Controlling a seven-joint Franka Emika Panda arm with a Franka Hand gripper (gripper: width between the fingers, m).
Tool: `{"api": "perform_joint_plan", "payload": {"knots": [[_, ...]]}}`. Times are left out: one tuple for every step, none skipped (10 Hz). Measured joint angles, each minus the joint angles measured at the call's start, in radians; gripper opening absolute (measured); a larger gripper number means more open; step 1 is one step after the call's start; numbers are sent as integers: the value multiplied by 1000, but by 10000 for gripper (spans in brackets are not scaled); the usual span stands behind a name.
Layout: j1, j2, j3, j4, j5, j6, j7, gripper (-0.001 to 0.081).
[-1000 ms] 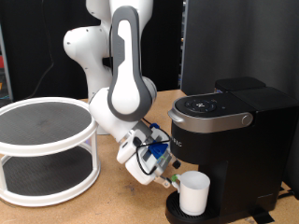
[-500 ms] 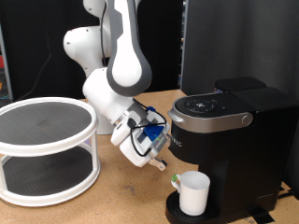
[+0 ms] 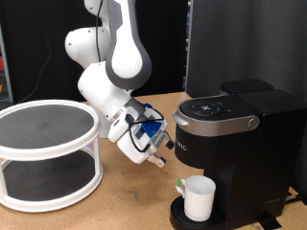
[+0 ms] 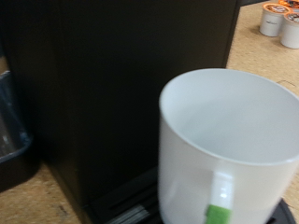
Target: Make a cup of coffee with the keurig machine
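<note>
From where I stand, the gripper (image 3: 159,160) is hard to read: its fingers are small, blurred and tangled with black cabling, so I cannot tell how far apart they are, and nothing shows between them. The wrist view shows no fingers at all, and it cuts off the cup's (image 4: 231,149) lower edge and most of the keurig machine (image 4: 121,84), which is just a dark wall behind the cup. A small green mark sits on the cup's handle.

The cup (image 3: 198,197) stands on the drip tray (image 3: 182,215) under the keurig machine (image 3: 230,144), handle towards the exterior view's left. A white two-tier round rack (image 3: 48,153) stands at the exterior view's left on the wooden table (image 3: 125,206). A few coffee pods (image 4: 280,19) lie on the wood, well apart from the cup.

The white arm (image 3: 115,57) bends down from above, its wrist tilted, the gripper hanging near the machine's front, above and to the left of the cup, clear of it.
</note>
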Motion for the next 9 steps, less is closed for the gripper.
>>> {"api": "perform_joint_plan", "payload": {"knots": [[-6, -4, -11, -11, -51, -31, 7, 805], [-19, -20, -26, -27, -108, -72, 24, 805], [-33, -51, -45, -46, -163, -112, 49, 805], [-47, -89, -62, -62, -213, -144, 83, 805], [-60, -128, -74, -71, -251, -163, 117, 805], [-70, -168, -82, -76, -283, -172, 155, 805], [-76, -206, -88, -77, -305, -178, 193, 805], [-82, -245, -88, -76, -320, -180, 229, 805], [-86, -283, -88, -74, -329, -180, 264, 805]]}}
